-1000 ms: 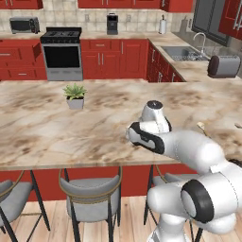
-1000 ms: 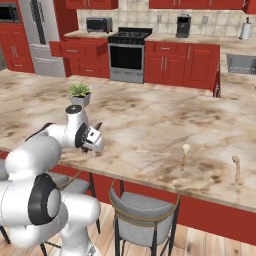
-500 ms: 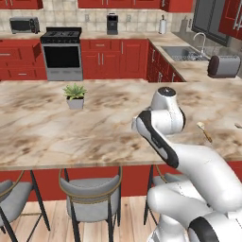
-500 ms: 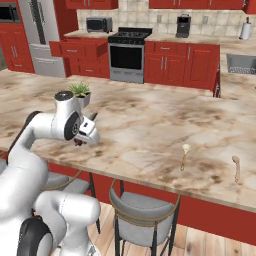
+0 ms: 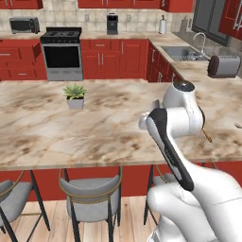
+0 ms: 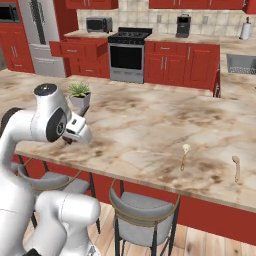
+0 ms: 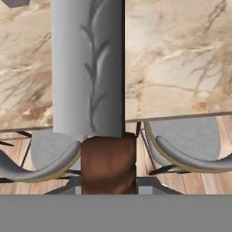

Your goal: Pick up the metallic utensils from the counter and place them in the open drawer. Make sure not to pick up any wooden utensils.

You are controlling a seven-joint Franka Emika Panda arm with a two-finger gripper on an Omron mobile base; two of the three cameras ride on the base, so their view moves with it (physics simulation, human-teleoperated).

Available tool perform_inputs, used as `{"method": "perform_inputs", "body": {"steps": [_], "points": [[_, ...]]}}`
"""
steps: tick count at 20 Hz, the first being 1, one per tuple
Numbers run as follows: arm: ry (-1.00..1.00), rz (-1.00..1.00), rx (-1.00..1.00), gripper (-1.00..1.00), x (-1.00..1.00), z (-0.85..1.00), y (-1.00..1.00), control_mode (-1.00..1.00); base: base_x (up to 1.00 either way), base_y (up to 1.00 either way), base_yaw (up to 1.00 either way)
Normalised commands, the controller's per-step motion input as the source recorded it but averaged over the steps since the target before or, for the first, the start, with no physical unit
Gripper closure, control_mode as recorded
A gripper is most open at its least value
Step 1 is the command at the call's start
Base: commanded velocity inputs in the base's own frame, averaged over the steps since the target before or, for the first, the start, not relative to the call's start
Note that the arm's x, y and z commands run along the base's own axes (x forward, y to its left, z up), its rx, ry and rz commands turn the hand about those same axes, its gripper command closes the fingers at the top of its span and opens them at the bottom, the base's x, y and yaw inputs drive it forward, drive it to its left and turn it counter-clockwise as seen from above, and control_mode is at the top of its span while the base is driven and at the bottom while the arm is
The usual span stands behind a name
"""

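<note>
Claw (image 6: 80,134) gripping knife (image 7: 88,68) above counter (image 6: 150,125), stools (image 7: 190,145) seemingly beneath.

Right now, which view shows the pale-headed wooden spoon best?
The right base view: the wooden spoon lies whole on the counter near its front edge, unobstructed. In the left base view, the arm covers all but a bit of its handle.

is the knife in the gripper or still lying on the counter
In the gripper: the hand view shows the knife by its brown handle, blade out over the counter.

A home kitchen: stove (image 5: 60,53), sink (image 5: 188,53), marble counter (image 5: 94,127), stools (image 5: 92,194).
</note>
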Motion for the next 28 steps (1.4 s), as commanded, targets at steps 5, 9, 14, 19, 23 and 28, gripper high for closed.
{"method": "perform_inputs", "body": {"steps": [5,9,14,19,23,28], "points": [[-0.09,0.01,0.00,1.00,-0.37,0.30,0.00,-1.00,0.00,0.00,0.00],[-0.05,0.00,0.00,1.00,-0.20,0.22,0.00,-1.00,0.00,0.00,0.00],[-0.12,0.00,0.00,1.00,-0.46,0.32,0.00,-1.00,0.00,0.00,0.00],[-0.14,0.00,0.00,1.00,-0.68,0.24,0.04,-1.00,0.00,0.00,0.00],[0.00,0.00,0.00,1.00,0.00,0.00,0.00,1.00,-1.00,0.04,0.00],[0.00,0.00,0.00,1.00,0.00,0.00,0.00,1.00,-1.00,0.04,0.00]]}}
